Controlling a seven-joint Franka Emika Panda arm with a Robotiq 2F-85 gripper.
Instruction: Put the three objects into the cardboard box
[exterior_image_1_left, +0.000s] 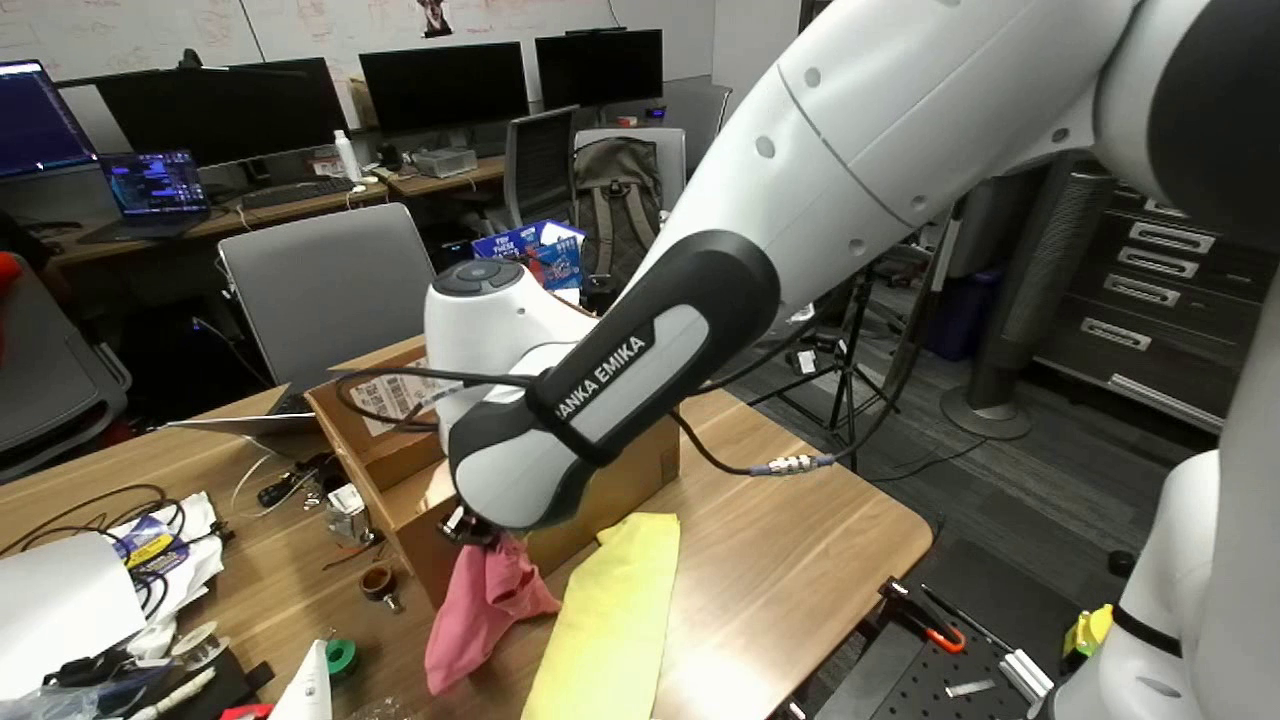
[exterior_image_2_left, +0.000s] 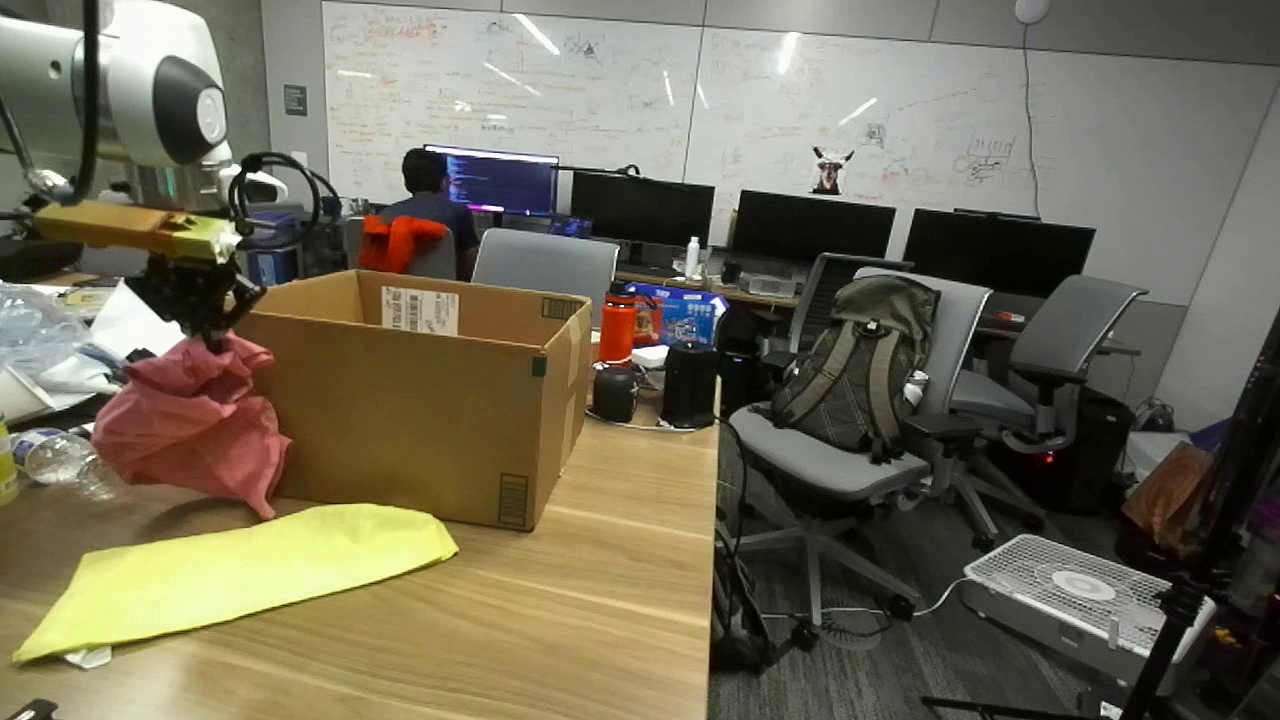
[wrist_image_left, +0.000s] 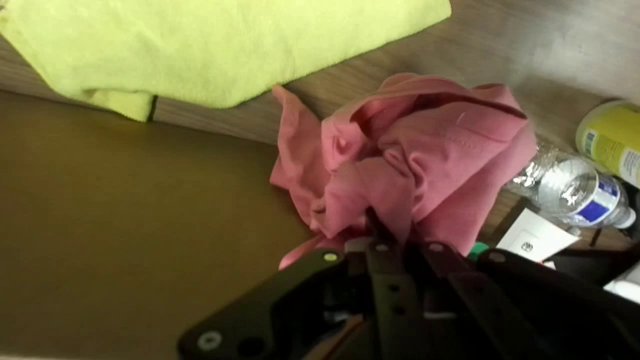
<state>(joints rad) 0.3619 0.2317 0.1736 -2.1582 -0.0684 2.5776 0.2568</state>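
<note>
A pink cloth (exterior_image_2_left: 195, 425) hangs bunched from my gripper (exterior_image_2_left: 208, 338), beside the outer wall of the cardboard box (exterior_image_2_left: 400, 420). It also shows in an exterior view (exterior_image_1_left: 480, 615) and the wrist view (wrist_image_left: 440, 145). In the wrist view the fingers (wrist_image_left: 387, 227) are closed on its folds. Whether its lowest tip touches the table cannot be told. A folded yellow cloth (exterior_image_2_left: 240, 575) lies flat on the table along the box; it also shows in the wrist view (wrist_image_left: 175, 50). The open-topped box stands upright; its floor is mostly hidden. I cannot tell which thing is the third object.
A clear plastic bottle (wrist_image_left: 582, 192) and a yellow container (wrist_image_left: 612, 140) are near the pink cloth. A green roll (exterior_image_1_left: 341, 657), cables and papers (exterior_image_1_left: 70, 590) crowd that side. A black speaker (exterior_image_2_left: 690, 385) and orange bottle (exterior_image_2_left: 617, 325) stand behind the box.
</note>
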